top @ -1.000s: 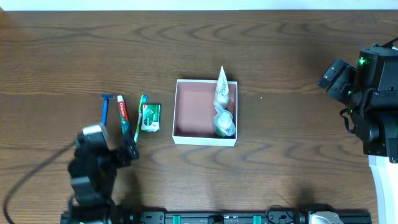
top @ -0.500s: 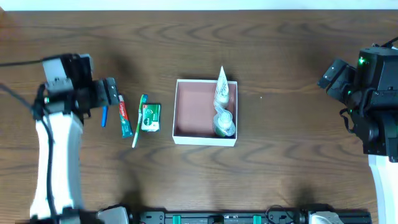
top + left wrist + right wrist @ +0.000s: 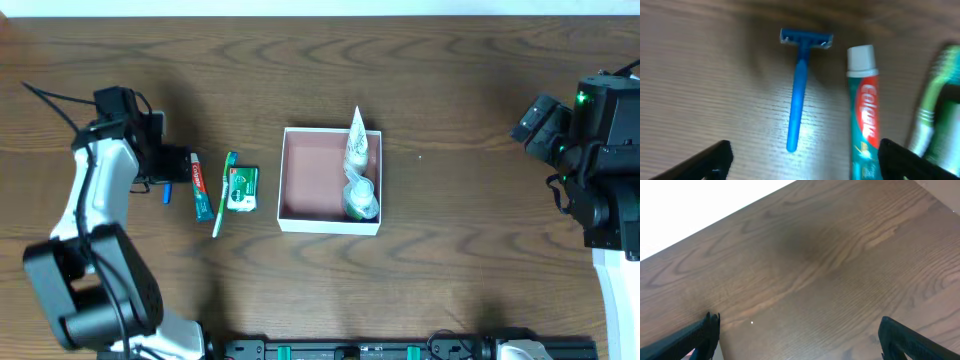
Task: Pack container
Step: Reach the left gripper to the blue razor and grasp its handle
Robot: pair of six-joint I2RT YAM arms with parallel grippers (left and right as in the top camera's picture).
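Just above a blue razor [image 3: 800,85] with the left gripper [image 3: 804,147], fingers [image 3: 715,157] spread wide to either side and clasping nothing. Beside the razor, a toothpaste tube [image 3: 862,105], then a green toothbrush [image 3: 927,105] (blurred at the frame edge). Mid-table [image 3: 450,80], well apart from those, the container [image 3: 330,226], with a white tube [image 3: 356,145] and a small bottle [image 3: 361,200] against its right wall. Far right, the right gripper [image 3: 799,326], likewise splayed over the table.

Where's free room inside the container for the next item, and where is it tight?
In the container, the left half is bare pink floor; a white tube and bottle fill the right side. Crowded: razor, toothpaste, toothbrush and green box lie close together left of it, left gripper over the razor.
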